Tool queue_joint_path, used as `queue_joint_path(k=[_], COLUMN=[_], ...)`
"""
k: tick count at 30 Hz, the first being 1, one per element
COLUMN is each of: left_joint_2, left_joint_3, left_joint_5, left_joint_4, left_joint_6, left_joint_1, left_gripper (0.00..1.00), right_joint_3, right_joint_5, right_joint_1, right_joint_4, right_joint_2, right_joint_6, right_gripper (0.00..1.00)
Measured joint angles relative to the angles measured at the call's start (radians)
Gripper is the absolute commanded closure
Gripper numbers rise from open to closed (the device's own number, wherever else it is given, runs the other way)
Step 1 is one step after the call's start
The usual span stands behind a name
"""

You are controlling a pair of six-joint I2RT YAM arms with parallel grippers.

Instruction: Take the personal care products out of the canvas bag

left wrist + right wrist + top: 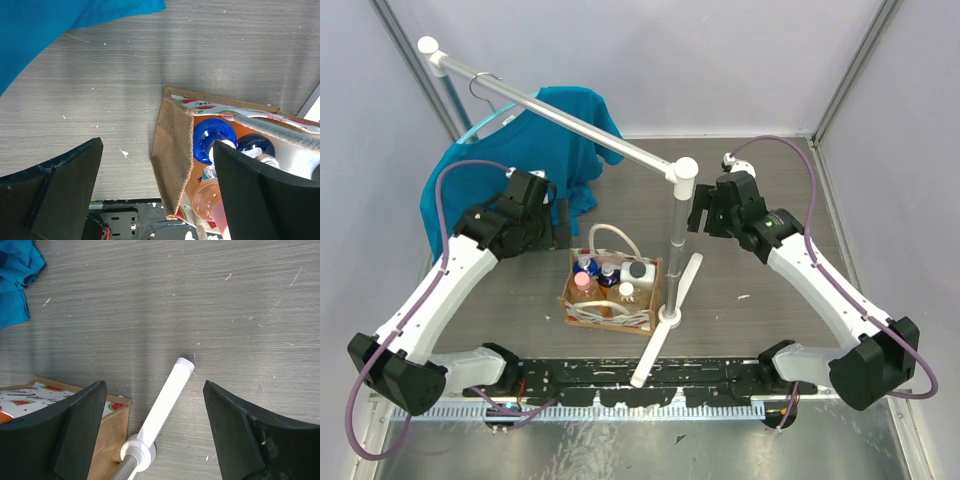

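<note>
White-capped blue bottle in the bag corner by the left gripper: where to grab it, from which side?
Probably by its whitish cap, straight down from above. It stands upright among other bottles inside the canvas bag, so only the top is exposed; walls block its sides.

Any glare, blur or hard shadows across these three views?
Top external: even diffuse light, sharp, no glare. Left wrist: canvas bag in focus, own end effector fingers dark, almost featureless. Right wrist: table grain crisp, faint soft shadow bands, no glare.
</note>
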Motion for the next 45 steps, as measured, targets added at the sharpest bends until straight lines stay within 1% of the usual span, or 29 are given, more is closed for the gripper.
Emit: queue_joint_path(k=[4,9,11,12,17,20,22,25,31,34,40,45], left_joint_2=[0.0,-0.003,-0.008,-0.01,-0.023,-0.028,-0.031,-0.043,-0.079,-0.084,-0.094,-0.096], left_joint_3=[-0.012,-0.021,-0.026,-0.027,-0.046,-0.061,-0.065,-0.066,-0.07,-0.071,-0.09,-0.09], left_joint_5=[0.009,0.012,0.013,0.013,0.023,0.041,0.049,0.06,0.068,0.071,0.083,0.09], left_joint_4=[0.001,0.002,0.002,0.001,0.005,0.005,0.005,0.006,0.006,0.006,0.007,0.005], left_joint_6=[0.0,-0.001,-0.001,-0.002,-0.02,-0.032,-0.038,-0.044,-0.057,-0.062,-0.072,-0.074], left_joint_1=[0.0,0.0,0.0,0.0,0.0,0.0,0.0,0.0,0.0,0.0,0.0,0.0], left_gripper=[0.01,0.01,0.01,0.01,0.01,0.03,0.03,0.03,0.03,0.03,0.04,0.04], right_joint_3=[0.026,0.019,0.006,-0.003,-0.082,-0.082,-0.076,-0.065,-0.083,-0.146,-0.218,-0.261], right_joint_5=[0.01,0.027,0.037,0.038,0.036,0.01,-0.035,-0.089,-0.114,-0.117,-0.063,-0.022], right_joint_1=[0.0,0.0,0.0,0.0,0.0,0.0,0.0,0.009,0.042,0.114,0.359,0.491], right_joint_4=[-0.034,-0.051,-0.061,-0.061,-0.059,-0.076,-0.09,-0.134,-0.23,-0.257,-0.354,-0.366], right_joint_2=[0.019,0.008,-0.019,-0.034,-0.149,-0.19,-0.212,-0.237,-0.239,-0.24,-0.223,-0.18], right_joint_6=[0.009,0.024,0.031,0.036,0.041,0.044,0.048,0.063,0.121,0.187,0.354,0.474], right_gripper=[0.13,0.15,0.01,0.0,0.0,0.0,0.0,0.0,0.0,0.0,0.0,0.0])
